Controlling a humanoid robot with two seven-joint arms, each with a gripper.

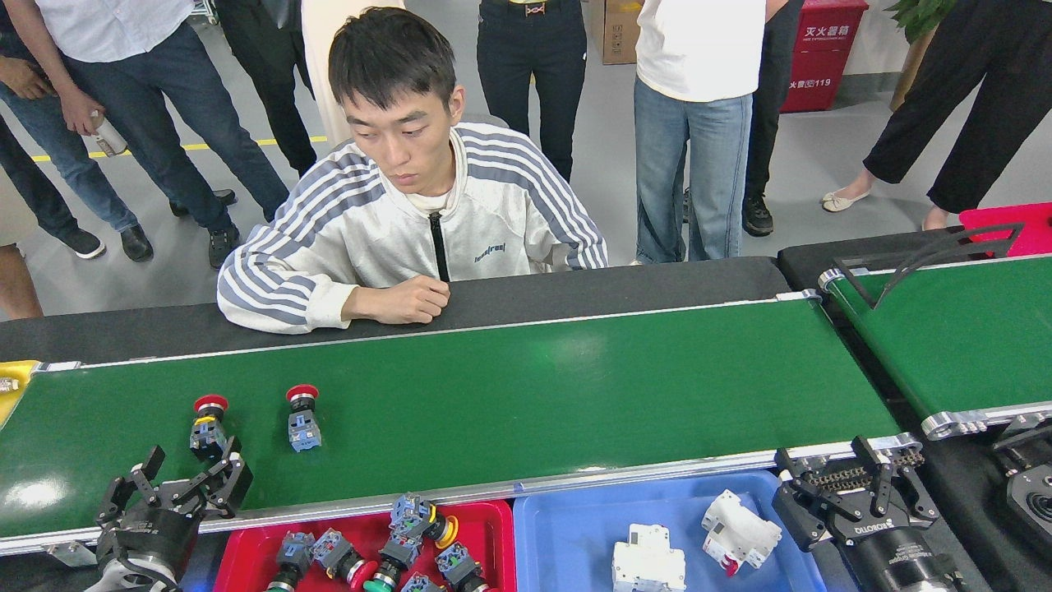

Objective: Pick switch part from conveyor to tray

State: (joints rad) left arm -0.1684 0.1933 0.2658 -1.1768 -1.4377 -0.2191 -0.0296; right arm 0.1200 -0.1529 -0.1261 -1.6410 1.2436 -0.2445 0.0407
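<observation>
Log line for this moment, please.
left gripper: open, by near switch | right gripper: open, idle | switches on conveyor: two | red tray: holds switches

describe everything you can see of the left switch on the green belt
The left switch has a red mushroom-shaped button on top, a yellow and silver collar under it, and a dark blue-grey block as its body. It looks like plastic with a metal ring. It lies on the green belt with the button towards the far rail, to the left of a second red switch. The left hand hovers open just in front of it, not gripping it.
</observation>
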